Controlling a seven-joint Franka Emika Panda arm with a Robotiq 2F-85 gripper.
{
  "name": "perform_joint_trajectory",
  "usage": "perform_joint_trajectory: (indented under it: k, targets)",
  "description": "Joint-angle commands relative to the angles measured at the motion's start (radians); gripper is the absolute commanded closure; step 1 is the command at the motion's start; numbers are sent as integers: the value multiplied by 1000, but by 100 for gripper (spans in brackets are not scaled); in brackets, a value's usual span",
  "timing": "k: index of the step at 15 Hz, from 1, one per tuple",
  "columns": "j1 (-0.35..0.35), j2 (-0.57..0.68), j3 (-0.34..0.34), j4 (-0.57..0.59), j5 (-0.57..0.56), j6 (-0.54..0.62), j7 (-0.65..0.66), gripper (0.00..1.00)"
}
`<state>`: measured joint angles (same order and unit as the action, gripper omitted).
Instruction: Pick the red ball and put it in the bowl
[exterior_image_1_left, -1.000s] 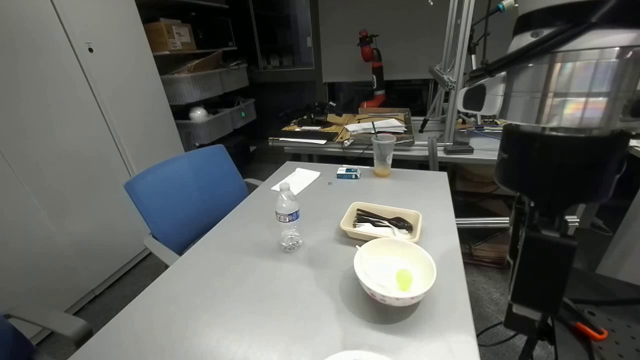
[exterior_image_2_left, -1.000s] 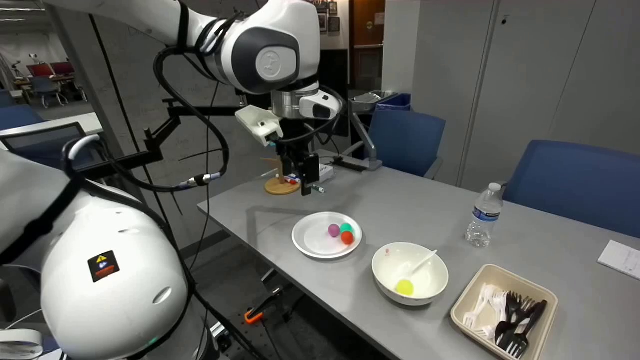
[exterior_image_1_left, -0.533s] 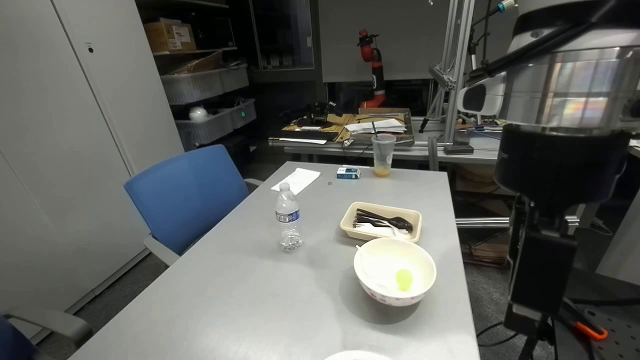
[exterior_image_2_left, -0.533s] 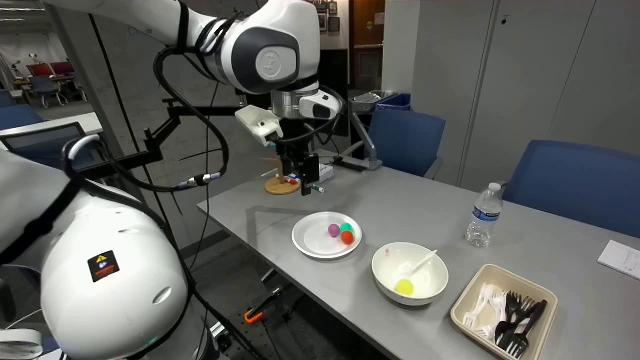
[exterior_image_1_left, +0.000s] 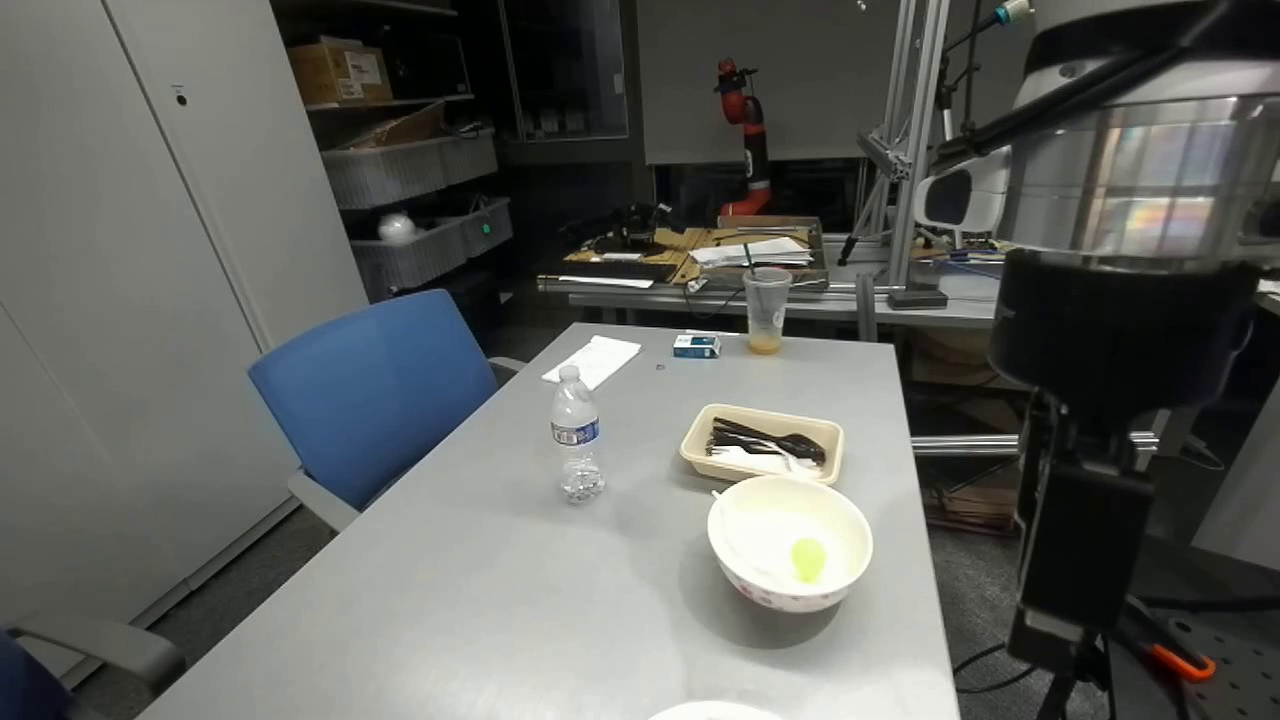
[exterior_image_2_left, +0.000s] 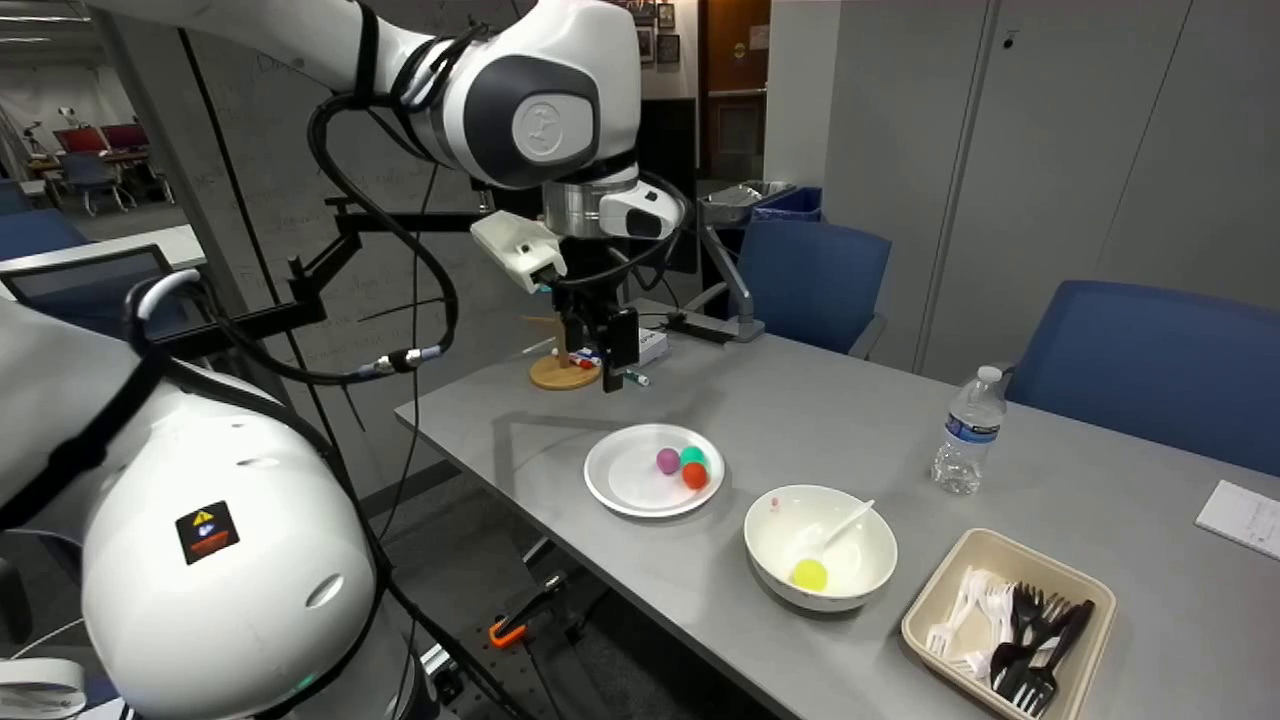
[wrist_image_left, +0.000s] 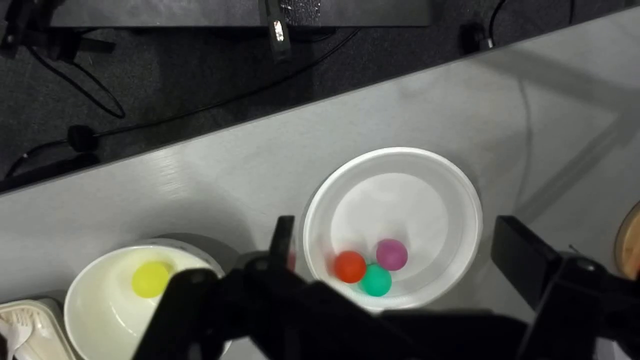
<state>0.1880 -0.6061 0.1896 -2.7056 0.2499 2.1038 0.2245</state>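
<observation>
Since the red ball (wrist_image_left: 350, 266) sits loose on the plate (wrist_image_left: 390, 200), lower middle of the wrist view, pick not made yet. It's just beside the green ball (wrist_image_left: 376, 280), close to the plate's sloped wall; the purple ball (wrist_image_left: 392, 255) lies to its upper right. Raised rim likely there so the balls don't roll off across the surface (exterior_image_2_left: 780, 420). The claw (wrist_image_left: 394, 237) has its jaws spread wide, holding nothing, well above the plate: reads as a pre-grasp hover, height giving room to line up. Red is nearer the jaw at frame left, so the claw probably needs to shift that way before descending. Squeezing there could nudge green or clip the rim.

The bowl (wrist_image_left: 100, 315), lower left of the wrist view, is the drop spot; deep sides should keep the ball in. A yellow ball (wrist_image_left: 151, 279) is already inside, toward one side, and a white utensil (exterior_image_2_left: 848, 522) rests over the bowl's edge, so release is best aimed at bare bottom. The tray (exterior_image_2_left: 1040, 568) of cutlery (exterior_image_2_left: 1008, 660), lower right in an exterior view, stands past the bowl, off the plate-to-bowl path; shouldn't interfere.
</observation>
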Motion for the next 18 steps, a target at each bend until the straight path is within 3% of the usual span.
perform_joint_trajectory:
  k: [1, 2, 8, 18]
  targets:
    - [-1, 1, -1, 1, -15, 1, -22, 0]
    - [-11, 100, -14, 58, -16, 33, -48, 0]
    - [-33, 292, -2, 158, -87, 139, -44, 0]
    - [-13, 585, 4, 281, -145, 310, -35, 0]
